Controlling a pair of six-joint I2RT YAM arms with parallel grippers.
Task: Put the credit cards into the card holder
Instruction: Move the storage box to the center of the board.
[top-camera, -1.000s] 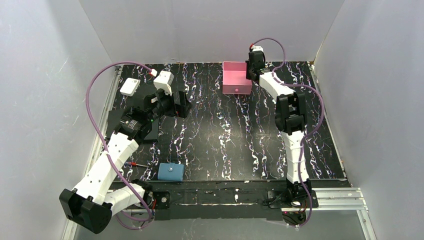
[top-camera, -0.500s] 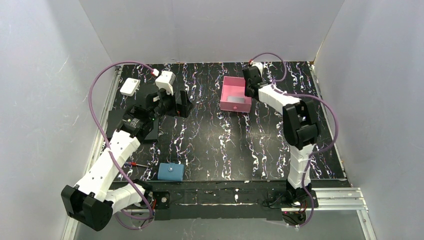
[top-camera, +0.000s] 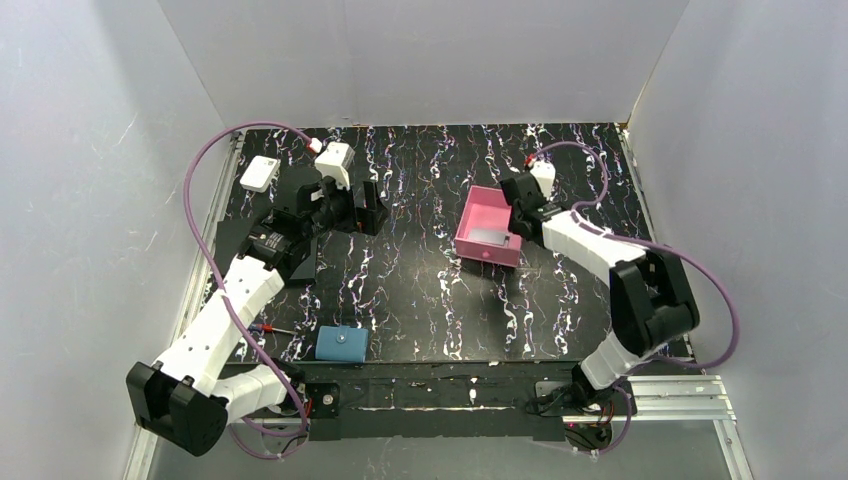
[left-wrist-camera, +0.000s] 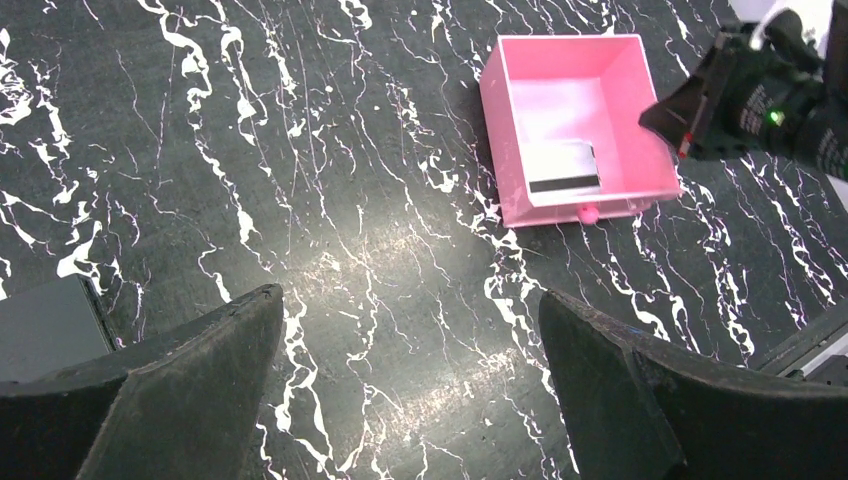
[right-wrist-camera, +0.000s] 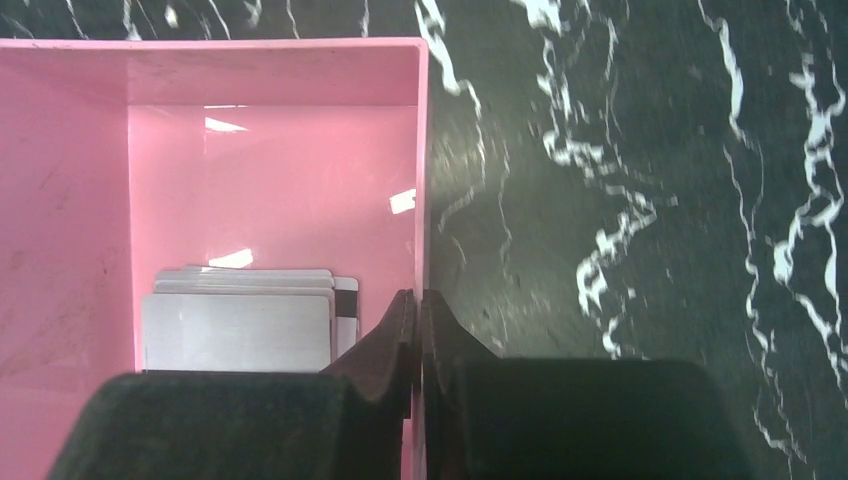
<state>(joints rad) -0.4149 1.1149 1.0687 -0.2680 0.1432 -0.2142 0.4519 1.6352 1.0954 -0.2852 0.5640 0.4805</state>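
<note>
Here the right tool (right-wrist-camera: 415, 330) is clamped on one side wall of the pink tray (right-wrist-camera: 280, 180), its two fingers pressed together with the thin wall pinched between them. The tray sits on the black, white-veined table (top-camera: 420, 280), right of centre and turned slightly askew. The credit cards (right-wrist-camera: 240, 325) lie inside it as a small flat stack on the tray floor, close to the pinched wall; the top one is grey-white, and a dark stripe shows on the edge of a card beneath. In the left wrist view the same stack shows a dark stripe along one edge.

The left tool (left-wrist-camera: 408, 300) is spread wide and holds nothing, hanging over bare table on the far left side, well apart from the tray. The card holder (top-camera: 341, 344), teal-blue and folded shut, lies at the near edge of the table on the left, well apart from both tools and from the cards. A small white box (top-camera: 260, 173) rests at the far left corner, and a red-handled tool (top-camera: 270, 328) lies just left of the card holder.
</note>
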